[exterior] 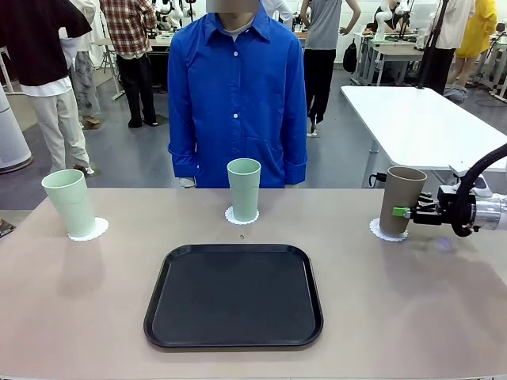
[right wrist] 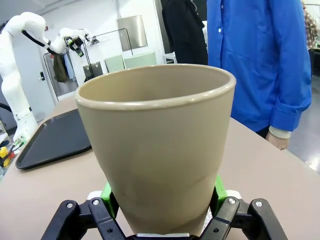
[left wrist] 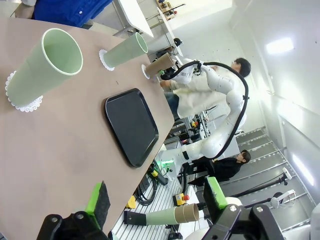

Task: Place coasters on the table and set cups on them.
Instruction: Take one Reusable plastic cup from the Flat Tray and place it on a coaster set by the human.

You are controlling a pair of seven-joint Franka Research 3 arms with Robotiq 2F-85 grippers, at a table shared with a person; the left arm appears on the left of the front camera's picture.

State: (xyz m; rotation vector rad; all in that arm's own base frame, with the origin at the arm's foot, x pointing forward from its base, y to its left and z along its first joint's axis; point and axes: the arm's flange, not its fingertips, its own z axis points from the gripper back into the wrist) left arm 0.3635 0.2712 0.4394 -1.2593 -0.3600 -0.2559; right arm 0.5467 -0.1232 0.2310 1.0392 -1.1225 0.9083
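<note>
In the right wrist view the brown-tan cup point(right wrist: 157, 150) hides most of its coaster point(right wrist: 210, 216), and the bottom edge cuts off the cup's base and the right gripper point(right wrist: 161, 210).

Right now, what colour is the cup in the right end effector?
Brown-tan, matte; the cup shows best in the right wrist view, between the right end effector pads.

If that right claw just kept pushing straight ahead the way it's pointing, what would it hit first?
The brown cup. The right gripper points toward the robot's left, and the cup already sits between its green pads, standing on a coaster. Past it, the middle green cup roughly lines up, though depth is unclear.
</note>
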